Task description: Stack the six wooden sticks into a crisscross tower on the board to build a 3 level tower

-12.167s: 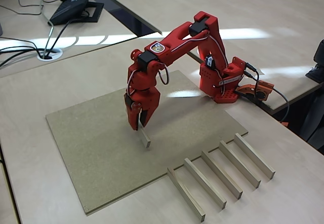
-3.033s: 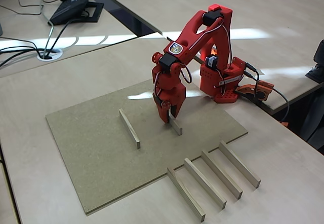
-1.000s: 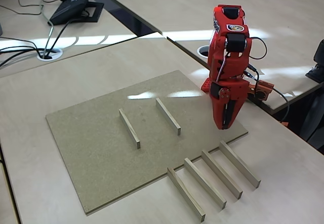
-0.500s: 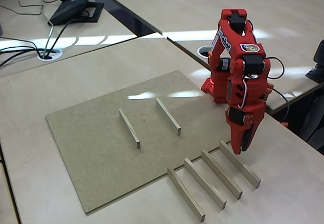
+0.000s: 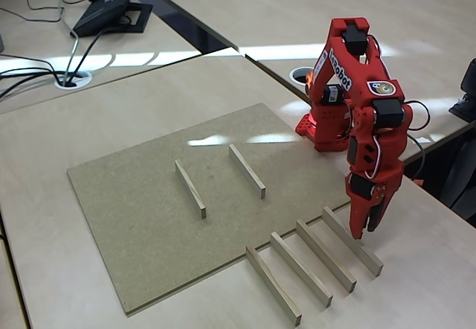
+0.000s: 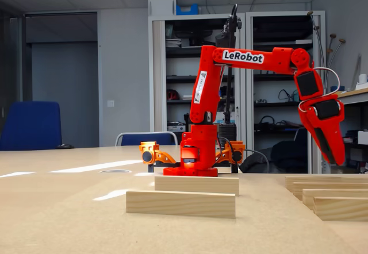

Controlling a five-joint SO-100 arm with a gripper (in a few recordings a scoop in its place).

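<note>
Two wooden sticks (image 5: 190, 187) (image 5: 247, 170) lie side by side and apart on the board (image 5: 134, 240); in the low fixed view they appear as two bars (image 6: 180, 204) (image 6: 196, 184), one behind the other. Several more sticks (image 5: 300, 268) lie in a row on the pale table off the board's front right corner, with their ends (image 6: 339, 208) at the front edge. My red gripper (image 5: 366, 230) (image 6: 338, 159) points down just above the middle of the rightmost stick (image 5: 352, 240). It is partly open and holds nothing.
The arm's base (image 5: 323, 132) stands at the board's far right corner, with a cable running off to the right. A desk phone (image 5: 111, 5) and cables lie on the far left table. A table seam runs behind the board.
The arm has swung right, from above the board's right edge to over the rightmost stick on the table. Both sticks on the board stayed where they were.
</note>
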